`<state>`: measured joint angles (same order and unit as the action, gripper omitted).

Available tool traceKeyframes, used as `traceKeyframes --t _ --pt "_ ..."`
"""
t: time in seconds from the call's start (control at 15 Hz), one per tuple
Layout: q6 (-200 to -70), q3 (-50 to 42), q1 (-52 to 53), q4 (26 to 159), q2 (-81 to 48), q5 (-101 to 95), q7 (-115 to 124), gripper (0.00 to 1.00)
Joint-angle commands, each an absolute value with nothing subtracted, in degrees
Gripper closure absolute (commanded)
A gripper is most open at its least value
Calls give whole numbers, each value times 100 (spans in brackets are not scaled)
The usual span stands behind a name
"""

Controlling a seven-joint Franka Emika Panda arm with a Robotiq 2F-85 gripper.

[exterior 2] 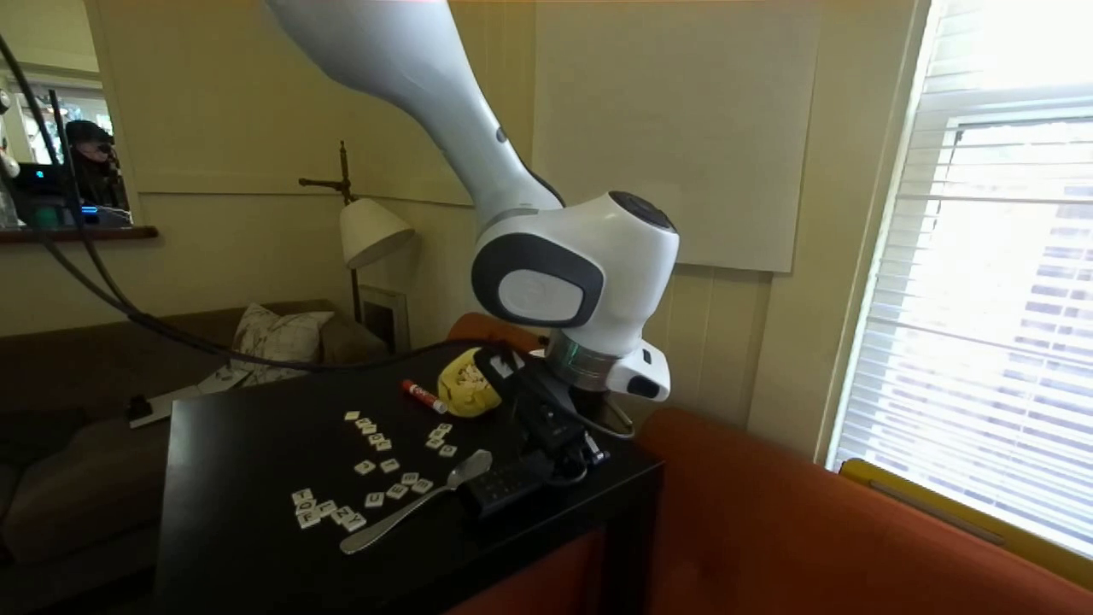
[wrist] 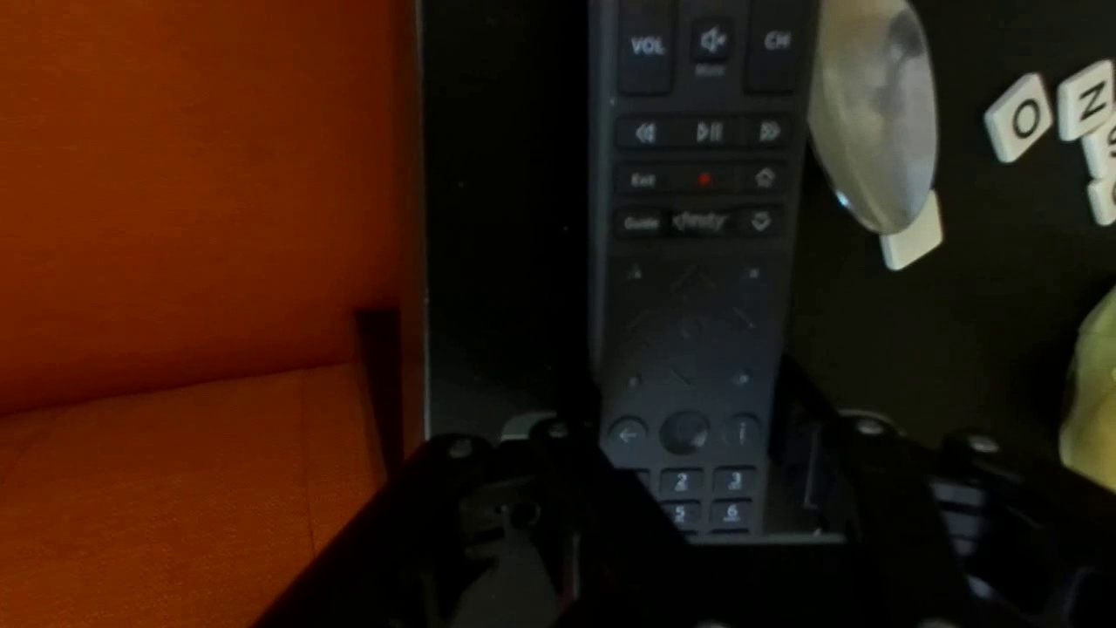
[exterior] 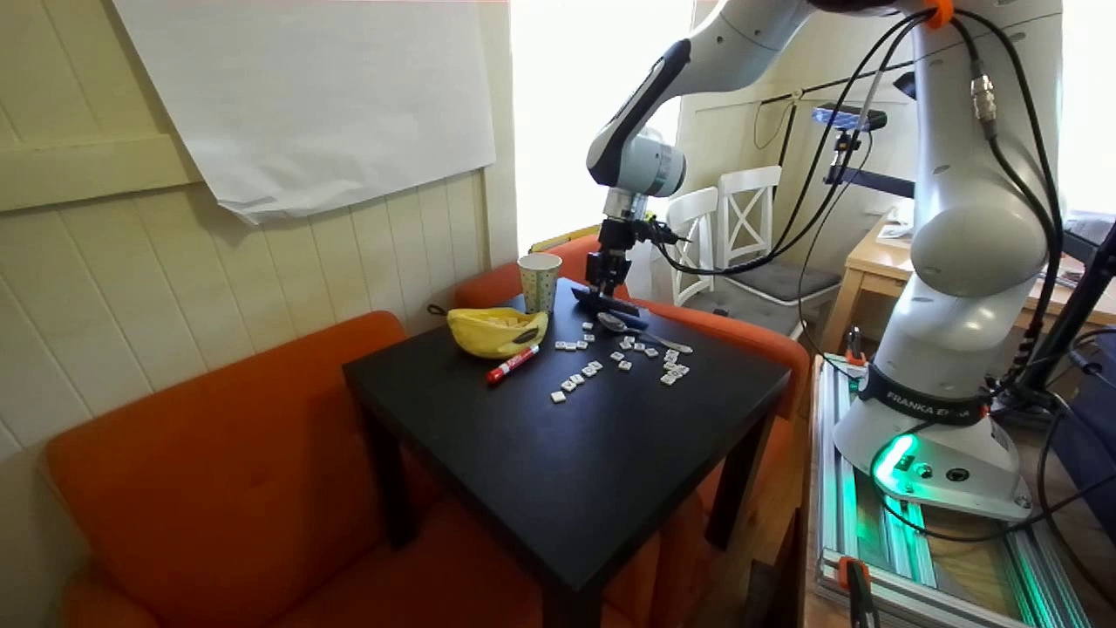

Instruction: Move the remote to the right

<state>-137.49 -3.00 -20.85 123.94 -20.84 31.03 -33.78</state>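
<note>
In the wrist view, one end of the remote [wrist: 697, 292] is being cut off by the frame and the other covered by the gripper [wrist: 689, 392], by whose partly closed fingers its long edges are being let go; whether it is touching the tabletop [wrist: 506, 201] cannot be told. Its flat black bar is nearly being lost against that dark surface in both exterior views; the shiny, rounded spoon [wrist: 876, 113] is being seen just beside it; a strip of tabletop is being left between remote and edge, seamed orange upholstery [wrist: 192, 201] being visible beyond.
</note>
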Motion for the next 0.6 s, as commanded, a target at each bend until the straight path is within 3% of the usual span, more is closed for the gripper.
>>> traceKeyframes --t 0.0,0.13,0.53 --pt "-13874 -187 -2159 12574 -2090 3378 -3679 17" --pt "-13864 -186 -2114 12625 -2020 3375 -3625 3" --pt "-14346 -300 -1795 13018 -1202 3153 -2783 0"
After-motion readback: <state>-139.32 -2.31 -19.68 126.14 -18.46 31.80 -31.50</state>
